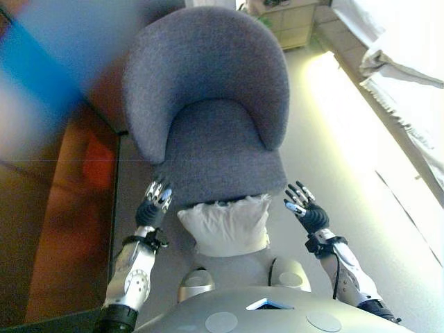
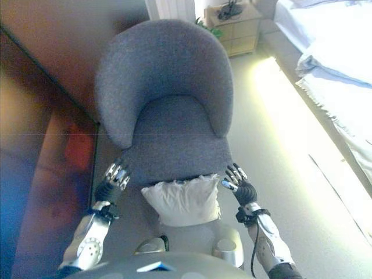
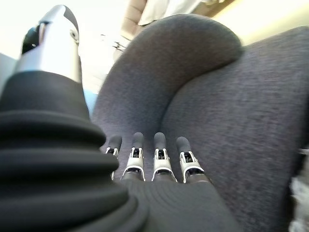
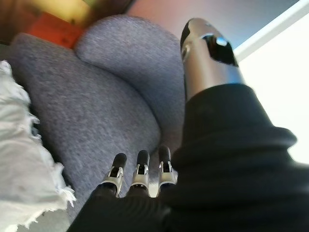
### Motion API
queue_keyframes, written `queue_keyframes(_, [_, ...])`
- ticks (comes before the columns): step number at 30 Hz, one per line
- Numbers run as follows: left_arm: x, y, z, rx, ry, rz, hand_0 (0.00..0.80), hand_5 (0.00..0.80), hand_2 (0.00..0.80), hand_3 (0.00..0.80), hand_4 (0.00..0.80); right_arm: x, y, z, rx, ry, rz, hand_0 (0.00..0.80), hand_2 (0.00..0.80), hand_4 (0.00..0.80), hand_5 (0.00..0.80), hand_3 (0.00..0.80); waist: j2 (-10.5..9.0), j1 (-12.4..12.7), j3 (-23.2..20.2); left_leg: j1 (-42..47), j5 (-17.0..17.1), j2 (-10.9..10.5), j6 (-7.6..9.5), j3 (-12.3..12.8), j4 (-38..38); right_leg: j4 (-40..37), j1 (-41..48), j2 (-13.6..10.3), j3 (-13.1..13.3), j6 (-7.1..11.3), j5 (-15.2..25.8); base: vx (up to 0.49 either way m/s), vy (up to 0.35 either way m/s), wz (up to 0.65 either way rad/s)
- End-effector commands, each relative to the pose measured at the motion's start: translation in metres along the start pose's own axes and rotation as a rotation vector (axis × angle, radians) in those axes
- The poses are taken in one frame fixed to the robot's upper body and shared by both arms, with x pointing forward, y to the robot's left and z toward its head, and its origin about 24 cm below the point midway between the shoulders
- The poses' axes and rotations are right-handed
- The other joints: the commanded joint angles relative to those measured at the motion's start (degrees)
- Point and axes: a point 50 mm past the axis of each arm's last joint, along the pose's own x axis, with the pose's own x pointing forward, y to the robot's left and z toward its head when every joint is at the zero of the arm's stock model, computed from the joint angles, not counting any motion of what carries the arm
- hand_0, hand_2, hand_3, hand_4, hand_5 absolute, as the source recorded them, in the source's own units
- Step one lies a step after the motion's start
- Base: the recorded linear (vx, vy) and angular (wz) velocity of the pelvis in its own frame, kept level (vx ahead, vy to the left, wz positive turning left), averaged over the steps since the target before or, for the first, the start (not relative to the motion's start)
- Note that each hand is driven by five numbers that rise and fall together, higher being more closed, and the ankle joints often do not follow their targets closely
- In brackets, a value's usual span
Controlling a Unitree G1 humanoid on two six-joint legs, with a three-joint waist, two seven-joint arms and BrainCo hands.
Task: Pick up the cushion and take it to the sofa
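A white fringed cushion (image 1: pixel 225 225) lies on the floor against the front edge of a grey upholstered armchair (image 1: pixel 208 104); it also shows in the right wrist view (image 4: pixel 19 159). My left hand (image 1: pixel 154 206) is open and empty just left of the cushion, by the seat's front left corner. My right hand (image 1: pixel 305 209) is open and empty a little right of the cushion, by the seat's front right corner. Neither hand touches the cushion. The armchair fills both wrist views (image 3: pixel 231 121).
A dark brown wooden cabinet (image 1: pixel 55 208) runs along the left. A bed with white bedding (image 2: pixel 331 64) stands at the right. A small wooden nightstand (image 2: pixel 235 26) is behind the chair. Pale floor (image 1: pixel 347 152) lies right of the chair.
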Motion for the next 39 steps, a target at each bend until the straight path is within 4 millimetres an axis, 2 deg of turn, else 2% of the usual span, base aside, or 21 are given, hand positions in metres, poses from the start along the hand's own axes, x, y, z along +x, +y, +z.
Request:
queue_keyframes(1, [0.001, 0.007, 0.028, 0.043, -0.094, -0.036, 0.0, 0.0, 0.0, 0.0, 0.0, 0.008, 0.023, 0.025, 0.045, -0.172, 0.078, 0.0, 0.0, 0.0, 0.0, 0.0, -3.21, -0.5, -0.3, -4.6, 3.2, -1.8, 3.2, -0.2, 1.0, -8.1, 8.9, -2.5, -1.9, 0.94, 2.9, 0.121, 0.107, 0.06])
queue_keyframes(7, [-0.004, 0.013, 0.024, 0.067, -0.059, -0.035, 0.0, 0.0, 0.0, 0.0, 0.0, 0.011, 0.026, 0.027, 0.059, -0.187, 0.069, 0.0, 0.0, 0.0, 0.0, 0.0, -4.31, 1.1, -0.5, -5.2, 1.0, -3.8, 5.24, -1.0, 3.2, -7.4, 10.3, -4.9, -1.8, 2.72, 3.9, 0.125, 0.121, 0.06])
queue_keyframes(9, [-0.006, 0.014, 0.023, 0.069, -0.044, -0.041, 0.0, 0.0, 0.0, 0.0, 0.0, 0.012, 0.026, 0.026, 0.079, -0.194, 0.063, 0.0, 0.0, 0.0, 0.0, 0.0, -4.95, 1.9, -1.0, -5.8, 0.0, -5.6, 6.9, -1.7, 3.8, -4.8, 10.2, -6.9, -1.3, 3.4, 6.5, 0.112, 0.165, 0.11])
queue_keyframes(11, [-0.007, 0.014, 0.022, 0.079, -0.039, -0.05, 0.0, 0.0, 0.0, 0.0, 0.0, 0.011, 0.027, 0.024, 0.088, -0.209, 0.056, 0.0, 0.0, 0.0, 0.0, 0.0, -5.25, 2.6, -1.1, -6.2, -1.1, -7.6, 9.48, -1.8, 4.5, 6.2, 6.6, -10.6, -0.2, 3.39, 13.4, 0.075, 0.218, 0.01])
queue_keyframes(12, [-0.006, 0.014, 0.022, 0.086, -0.038, -0.059, 0.0, 0.0, 0.0, 0.0, 0.0, 0.01, 0.027, 0.024, 0.086, -0.215, 0.05, 0.0, 0.0, 0.0, 0.0, 0.0, -4.95, 2.7, -0.9, -6.0, -1.5, -8.1, 10.23, -2.0, 4.7, 11.7, 4.1, -11.3, 0.6, 2.91, 14.7, 0.091, 0.224, -0.01])
queue_keyframes(13, [-0.005, 0.013, 0.023, 0.1, -0.038, -0.068, 0.0, 0.0, 0.0, 0.0, 0.0, 0.009, 0.026, 0.022, 0.093, -0.218, 0.038, 0.0, 0.0, 0.0, 0.0, 0.0, -4.51, 2.6, -0.6, -5.6, -1.8, -8.6, 10.69, -2.4, 4.9, 15.5, 1.4, -10.9, 1.1, 1.79, 15.1, 0.106, 0.155, 0.09])
queue_keyframes(14, [-0.004, 0.013, 0.025, 0.105, -0.043, -0.065, 0.0, 0.0, 0.0, 0.0, 0.0, 0.01, 0.027, 0.022, 0.095, -0.214, 0.039, 0.0, 0.0, 0.0, 0.0, 0.0, -4.65, 2.6, -0.4, -5.2, -1.8, -9.0, 10.6, -2.2, 4.8, 15.4, -0.2, -11.2, 0.8, 1.57, 16.1, 0.127, 0.058, 0.1])
queue_keyframes(15, [-0.003, 0.012, 0.027, 0.098, -0.052, -0.061, 0.0, 0.0, 0.0, 0.0, 0.0, 0.01, 0.028, 0.021, 0.094, -0.212, 0.048, 0.0, 0.0, 0.0, 0.0, 0.0, -4.86, 2.7, -0.2, -4.7, -1.6, -9.0, 10.15, -1.9, 4.5, 11.8, -0.9, -10.9, 0.1, 1.56, 16.3, 0.129, -0.078, 0.11])
queue_keyframes(17, [0.001, 0.008, 0.033, 0.087, -0.075, -0.062, 0.0, 0.0, 0.0, 0.0, 0.0, 0.011, 0.03, 0.022, 0.088, -0.213, 0.079, 0.0, 0.0, 0.0, 0.0, 0.0, -5.73, 2.3, 0.3, -3.9, -2.2, -8.9, 9.07, -2.2, 4.2, -1.0, -1.1, -8.9, -0.7, 1.9, 15.3, 0.138, -0.205, -0.02])
queue_keyframes(18, [0.004, 0.005, 0.036, 0.087, -0.089, -0.063, 0.0, 0.0, 0.0, 0.0, 0.0, 0.013, 0.032, 0.023, 0.083, -0.215, 0.093, 0.0, 0.0, 0.0, 0.0, 0.0, -6.27, 1.9, 0.6, -3.6, -3.1, -9.1, 8.81, -2.5, 4.3, -6.5, -1.5, -8.0, -0.4, 2.58, 15.7, 0.13, -0.257, -0.11])
queue_keyframes(19, [0.008, 0.002, 0.04, 0.089, -0.101, -0.068, 0.0, 0.0, 0.0, 0.0, 0.0, 0.018, 0.035, 0.026, 0.081, -0.218, 0.105, 0.0, 0.0, 0.0, 0.0, 0.0, -6.94, 1.3, 1.1, -2.9, -4.5, -9.3, 8.6, -2.8, 4.4, -10.3, -2.7, -7.3, 0.8, 3.82, 18.0, 0.103, -0.219, -0.16])
queue_keyframes(20, [0.011, 0.001, 0.043, 0.093, -0.105, -0.073, 0.0, 0.0, 0.0, 0.0, 0.0, 0.021, 0.036, 0.027, 0.083, -0.216, 0.111, 0.0, 0.0, 0.0, 0.0, 0.0, -6.97, 1.2, 1.4, -2.5, -5.0, -8.8, 8.45, -3.2, 4.5, -9.8, -2.9, -7.2, 1.5, 4.09, 17.8, 0.088, -0.186, -0.04])
queue_keyframes(22, [0.015, -0.001, 0.042, 0.085, -0.104, -0.081, 0.0, 0.0, 0.0, 0.0, 0.0, 0.026, 0.038, 0.028, 0.087, -0.199, 0.134, 0.0, 0.0, 0.0, 0.0, 0.0, -7.0, 1.6, 1.0, -1.8, -4.5, -6.8, 7.35, -2.7, 4.2, -11.1, -0.4, -7.0, 0.2, 4.48, 15.6, 0.076, -0.172, 0.25])
queue_keyframes(24, [0.015, -0.002, 0.039, 0.09, -0.096, -0.088, 0.0, 0.0, 0.0, 0.0, 0.0, 0.028, 0.038, 0.026, 0.093, -0.184, 0.136, 0.0, 0.0, 0.0, 0.0, 0.0, -7.34, 1.9, -0.1, -1.6, -4.0, -5.9, 6.41, -2.3, 4.6, -13.3, 2.7, -6.4, -1.7, 4.81, 14.5, 0.089, -0.169, 0.41])
queue_keyframes(29, [0.015, -0.002, 0.033, 0.044, -0.065, -0.093, 0.0, 0.0, 0.0, 0.0, 0.0, 0.027, 0.036, 0.027, 0.086, -0.173, 0.125, 0.0, 0.0, 0.0, 0.0, 0.0, -7.05, 2.5, -2.1, -1.6, -1.9, -3.0, 4.72, 1.9, 3.9, -15.6, 7.7, -5.3, -6.6, 3.73, 12.0, 0.045, -0.085, 0.36])
queue_keyframes(35, [0.021, -0.007, 0.028, 0.051, -0.074, -0.111, 0.0, 0.0, 0.0, 0.0, 0.0, 0.031, 0.036, 0.029, 0.021, -0.181, 0.113, 0.0, 0.0, 0.0, 0.0, 0.0, -5.9, 1.7, -3.3, 1.1, -0.1, -1.8, 3.81, 1.8, -1.4, -17.1, 9.2, -4.0, -7.2, 3.35, 10.9, 0.038, 0.012, 0.15])
queue_keyframes(39, [0.022, -0.008, 0.029, 0.214, -0.074, -0.058, 0.0, 0.0, 0.0, 0.0, 0.0, 0.033, 0.035, 0.034, -0.109, -0.203, 0.062, 0.0, 0.0, 0.0, 0.0, 0.0, -5.79, 1.9, -3.8, 2.1, 1.3, -1.6, 3.16, 2.1, -4.3, -19.7, 10.3, -2.8, -7.5, 3.09, 11.6, 0.029, 0.003, 0.03])
